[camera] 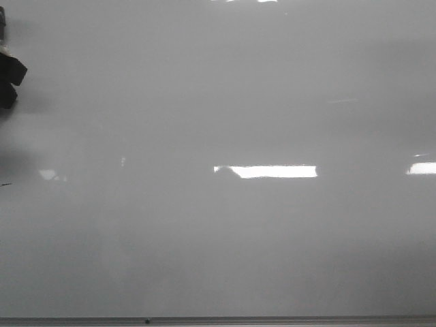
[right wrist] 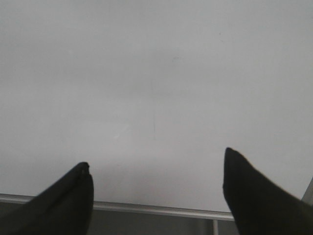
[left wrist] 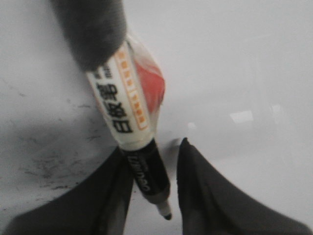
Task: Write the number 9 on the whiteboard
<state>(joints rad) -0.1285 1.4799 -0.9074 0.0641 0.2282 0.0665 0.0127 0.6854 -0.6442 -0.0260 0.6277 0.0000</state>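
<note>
The whiteboard fills the front view, glossy and pale grey, with its thin frame strip along the near edge. No number 9 shows in any view. My left gripper shows only as a dark shape at the far left edge. In the left wrist view it is shut on a marker with a white printed label and a black barrel. The bare tip is off the board. My right gripper is wide open and empty above the board near its frame.
Bright rectangular light reflections lie across the board. A tiny dark dash sits at the left edge. Faint grey smudges mark the board beside my left gripper. The grey frame strip runs just behind my right fingers.
</note>
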